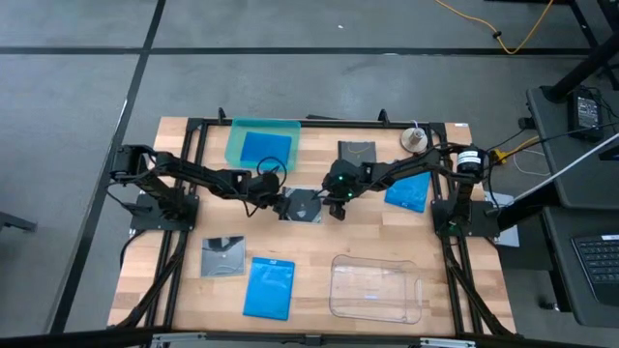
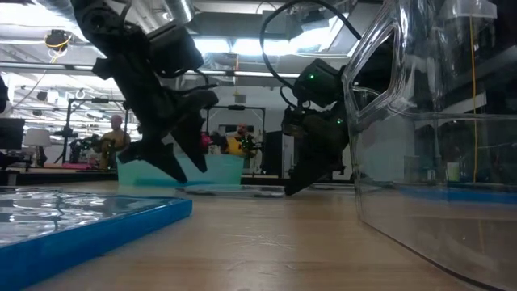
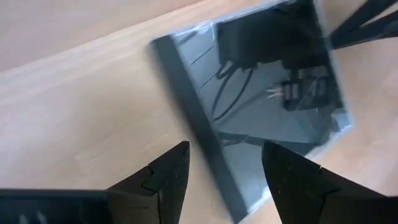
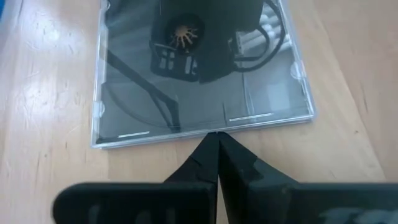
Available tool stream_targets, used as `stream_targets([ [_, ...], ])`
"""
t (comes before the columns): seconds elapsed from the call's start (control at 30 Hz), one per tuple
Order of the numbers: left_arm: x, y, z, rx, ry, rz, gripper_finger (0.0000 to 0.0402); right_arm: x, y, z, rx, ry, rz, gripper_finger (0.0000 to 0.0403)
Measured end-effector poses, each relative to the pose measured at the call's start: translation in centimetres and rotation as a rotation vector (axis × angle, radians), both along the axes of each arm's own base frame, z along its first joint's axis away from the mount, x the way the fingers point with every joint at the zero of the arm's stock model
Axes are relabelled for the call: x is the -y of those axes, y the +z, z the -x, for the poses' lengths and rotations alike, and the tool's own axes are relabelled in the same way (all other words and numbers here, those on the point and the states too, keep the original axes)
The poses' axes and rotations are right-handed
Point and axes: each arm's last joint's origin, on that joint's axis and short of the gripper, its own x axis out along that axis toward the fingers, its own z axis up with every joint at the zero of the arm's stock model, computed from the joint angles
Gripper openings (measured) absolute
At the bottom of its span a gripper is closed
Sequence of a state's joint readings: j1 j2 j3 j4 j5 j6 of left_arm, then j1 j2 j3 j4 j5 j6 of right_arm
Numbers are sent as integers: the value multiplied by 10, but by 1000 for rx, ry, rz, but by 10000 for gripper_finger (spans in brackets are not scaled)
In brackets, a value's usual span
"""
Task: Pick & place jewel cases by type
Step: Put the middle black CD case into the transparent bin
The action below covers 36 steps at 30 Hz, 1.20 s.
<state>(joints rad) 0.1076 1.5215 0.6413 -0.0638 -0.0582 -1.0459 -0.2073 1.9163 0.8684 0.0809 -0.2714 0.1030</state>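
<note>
I see the dark grey square jewel case [image 1: 303, 206] lying flat mid-table on the pale wooden tabletop [image 1: 319, 261]. My left gripper [image 3: 225, 163] straddles its edge, fingers spread; my right gripper [image 4: 217, 142], fingers pressed together, touches the opposite edge. Behind lies a bright workshop with people.

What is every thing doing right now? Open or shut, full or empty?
Left end effector: open, fingers either side of the centre case's edge.
Right end effector: shut, tip at the centre case's edge.
Centre case: closed, on the table.
Teal tray: holds one blue case.
Clear tray: empty.
Front grey case, back grey case, front blue case, right blue case: closed, flat on the table.
</note>
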Motion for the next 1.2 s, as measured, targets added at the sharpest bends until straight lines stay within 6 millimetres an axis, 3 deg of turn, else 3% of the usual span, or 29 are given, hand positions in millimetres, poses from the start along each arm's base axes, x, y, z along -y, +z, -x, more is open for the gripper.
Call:
stream_targets([
  [0.3, -1, -18, 12, -5, 51, 44, 192, 0, 0, 0, 1, 2, 1, 10],
  [0.73, -4, -33, -5, 105, 83, 89, 192, -1, 0, 2, -4, 16, -12, 10],
  [0.9, -4, -27, -5, 141, 58, 53, 189, -1, 0, 1, 2, 27, 1, 10],
  [1.2, -7, 5, -3, 239, 105, -50, 183, -1, 0, 1, 9, 41, 21, 10],
])
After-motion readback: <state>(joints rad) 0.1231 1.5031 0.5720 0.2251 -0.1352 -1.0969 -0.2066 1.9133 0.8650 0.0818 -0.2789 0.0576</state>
